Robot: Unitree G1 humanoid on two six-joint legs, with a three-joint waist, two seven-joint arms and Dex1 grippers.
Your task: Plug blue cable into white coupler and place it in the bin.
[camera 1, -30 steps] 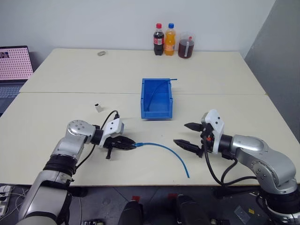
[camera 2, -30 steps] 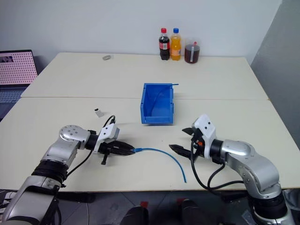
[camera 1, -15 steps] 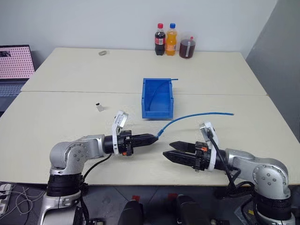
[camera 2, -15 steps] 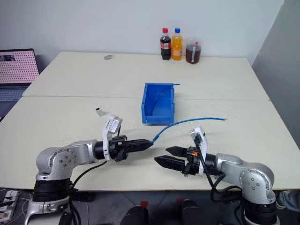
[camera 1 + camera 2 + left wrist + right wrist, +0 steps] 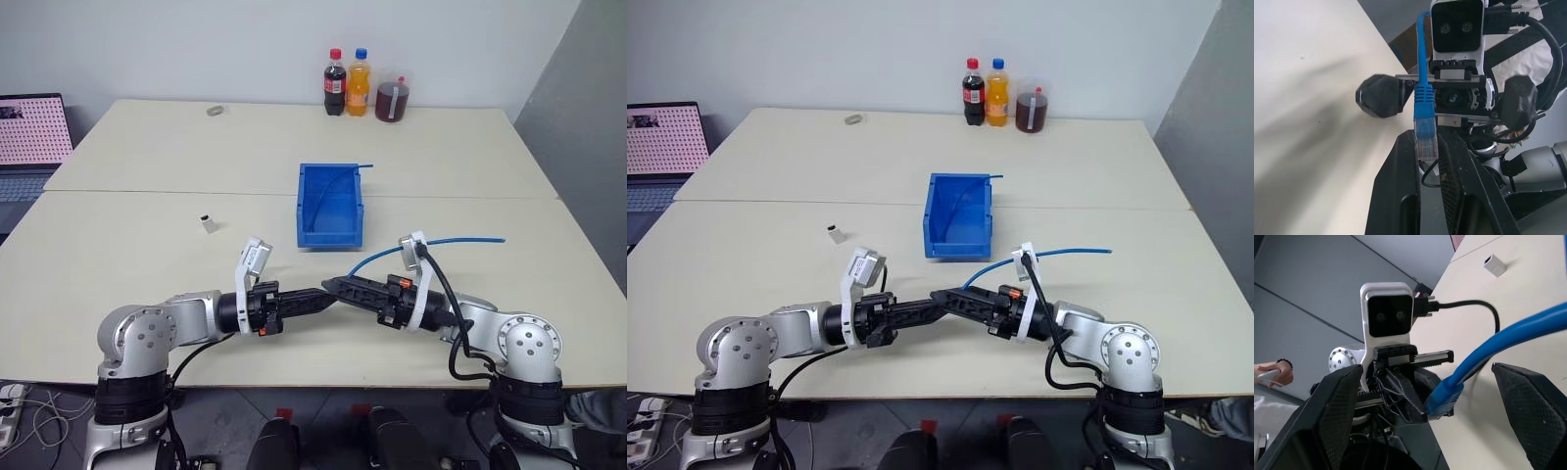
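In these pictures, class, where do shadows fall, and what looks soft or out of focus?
Left wrist view: a broad soft shadow lies across the pale table, and the blue cable plug is sharp while the right gripper behind looks softer. Right wrist view: the near black fingers are blurred. Left eye view: even light, faint shadows beside the bin.

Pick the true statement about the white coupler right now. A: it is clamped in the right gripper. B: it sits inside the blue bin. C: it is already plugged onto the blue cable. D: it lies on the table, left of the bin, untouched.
D: the white coupler lies alone on the table, left of the bin, while the left gripper holds the blue cable by its plug.
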